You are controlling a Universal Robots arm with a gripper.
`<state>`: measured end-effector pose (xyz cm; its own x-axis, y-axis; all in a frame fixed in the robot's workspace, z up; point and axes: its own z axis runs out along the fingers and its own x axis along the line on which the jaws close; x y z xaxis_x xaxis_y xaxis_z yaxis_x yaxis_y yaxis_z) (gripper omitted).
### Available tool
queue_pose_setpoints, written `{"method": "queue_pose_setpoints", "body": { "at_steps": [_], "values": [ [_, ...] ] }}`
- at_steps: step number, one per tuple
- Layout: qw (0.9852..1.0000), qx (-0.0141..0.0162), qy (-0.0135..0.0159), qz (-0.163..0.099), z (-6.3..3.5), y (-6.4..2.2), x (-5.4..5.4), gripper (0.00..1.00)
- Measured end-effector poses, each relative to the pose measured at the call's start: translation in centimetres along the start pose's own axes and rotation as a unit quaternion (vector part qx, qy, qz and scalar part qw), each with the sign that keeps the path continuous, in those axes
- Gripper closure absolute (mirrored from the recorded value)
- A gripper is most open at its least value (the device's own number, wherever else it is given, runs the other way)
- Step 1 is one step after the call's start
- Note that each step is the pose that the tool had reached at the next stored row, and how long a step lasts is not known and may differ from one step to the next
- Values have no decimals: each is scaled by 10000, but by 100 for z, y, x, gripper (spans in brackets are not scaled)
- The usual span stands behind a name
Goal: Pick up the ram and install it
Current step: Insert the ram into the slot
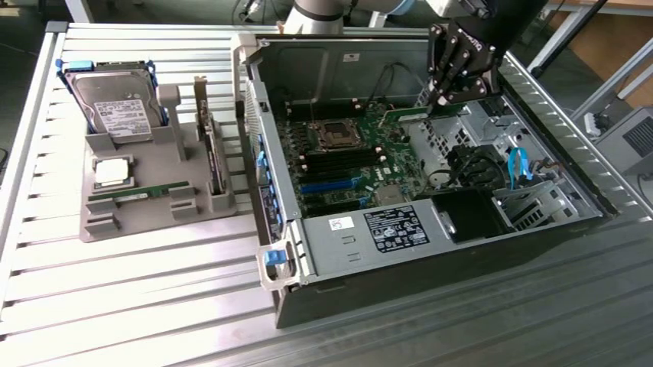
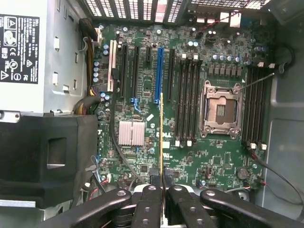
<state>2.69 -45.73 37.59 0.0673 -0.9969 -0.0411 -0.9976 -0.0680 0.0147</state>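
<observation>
My end effector [image 2: 162, 180], clamped on the ram [image 2: 162, 135], holds it edge-on above the motherboard [image 2: 223, 161] inside the open case [image 1: 337, 57].

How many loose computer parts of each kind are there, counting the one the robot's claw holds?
Ram stick: 2, one on the grey holder, one in the gripper
Hard drive: 1
Processor chip: 1
Expansion card: 1
Total: 5
</observation>
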Motion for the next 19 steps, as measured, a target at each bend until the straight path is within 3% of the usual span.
{"method": "queue_pose_setpoints", "body": {
  "at_steps": [2,6,9,19],
  "values": [
    [10000,0,0,2,32,75,-4,89],
    [9996,11,-3,268,77,114,-5,89],
    [9996,14,-5,285,98,206,-16,89],
    [9995,15,-4,320,206,351,-51,89]
  ]
}}
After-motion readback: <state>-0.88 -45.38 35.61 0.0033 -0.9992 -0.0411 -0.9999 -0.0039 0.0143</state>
